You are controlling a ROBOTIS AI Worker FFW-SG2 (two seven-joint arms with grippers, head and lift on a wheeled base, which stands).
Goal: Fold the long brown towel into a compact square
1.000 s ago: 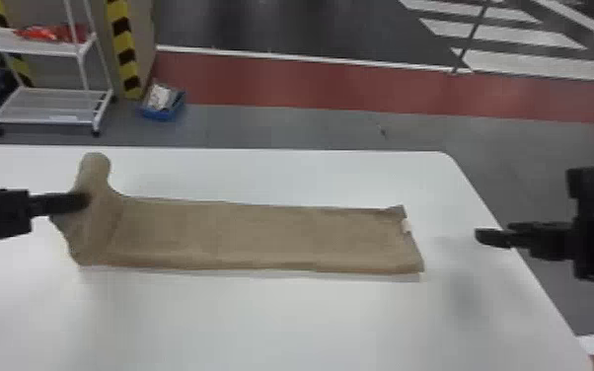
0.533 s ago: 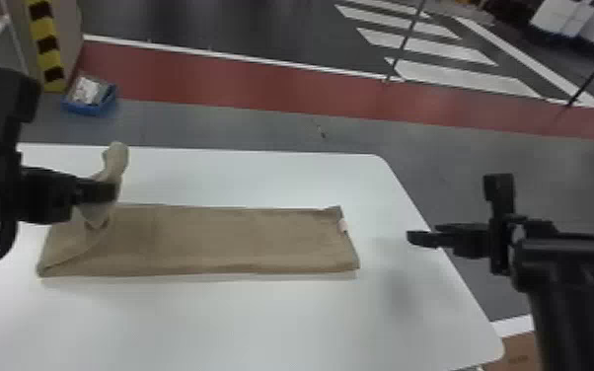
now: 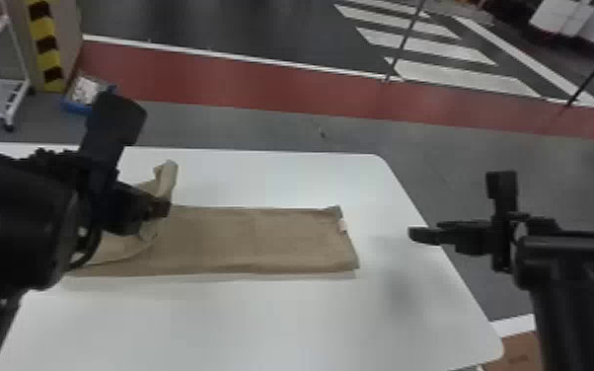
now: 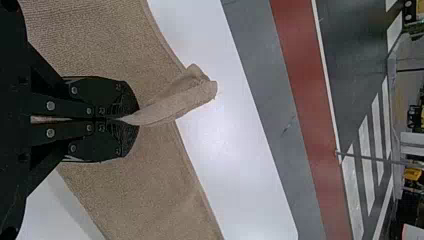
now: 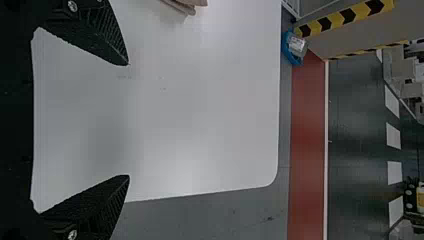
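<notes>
Brown, ribbed-looking cloth, the long towel (image 3: 261, 237) lies crosswise on a white table (image 3: 286, 320), its left part lifted and turned back over the rest. My left gripper (image 3: 160, 208) is above that raised part, near the towel's left end in the head view. In its wrist view, my left gripper (image 4: 131, 120) is clenched on a pinch of the towel, fingers pressed together, and a narrow flap of cloth sticks out past the tips. The towel's right end lies mostly flat, with a small white tag (image 3: 343, 225) at its edge. My right gripper (image 3: 428, 232) is by the table's right edge, well apart from the towel, its fingers spread wide and grasping nothing. On the floor past the table sits a blue bin (image 3: 76, 107).
</notes>
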